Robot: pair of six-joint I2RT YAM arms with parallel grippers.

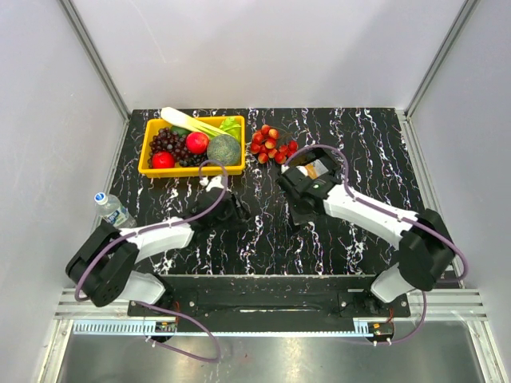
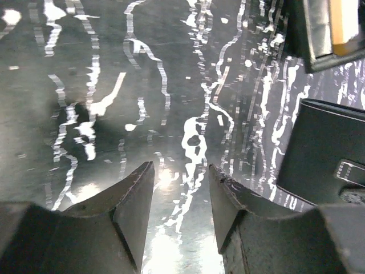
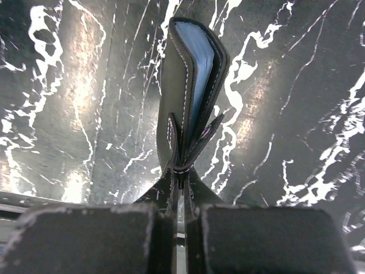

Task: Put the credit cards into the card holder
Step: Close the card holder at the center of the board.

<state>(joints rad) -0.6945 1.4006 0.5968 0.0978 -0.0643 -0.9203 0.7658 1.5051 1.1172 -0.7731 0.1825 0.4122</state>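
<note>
Two arms work over the black marbled table (image 1: 375, 159). The right gripper (image 3: 181, 177) is pressed together on a bottom edge of the single card holder (image 3: 191, 68), pinching it so that it stands edge-on above the tabletop, folded almost flat, with black stitched covers outside and light blue lining in the gap. The left gripper (image 2: 181, 171) has its two fingers spread with nothing between them, only bare table underneath. It sits left of the right arm's wrist, near the table's middle. The credit cards (image 1: 318, 167) lie in one black open tray (image 1: 309, 155) at the far side, just past the right arm. From the left wrist one orange-tan card edge (image 2: 344, 23) shows inside the tray wall (image 2: 311, 40) - how many cards lie there cannot be told. To the left of the tray is a cluster of small red fruits (image 1: 271, 144), packed too close to count. Beside that stands one yellow basket (image 1: 192, 170) holding one bunch of dark grapes, two red round fruits, one green round vegetable, one leek and some green leaves. One water bottle (image 1: 112, 209) lies at the table's left edge - well apart from everything else.
</note>
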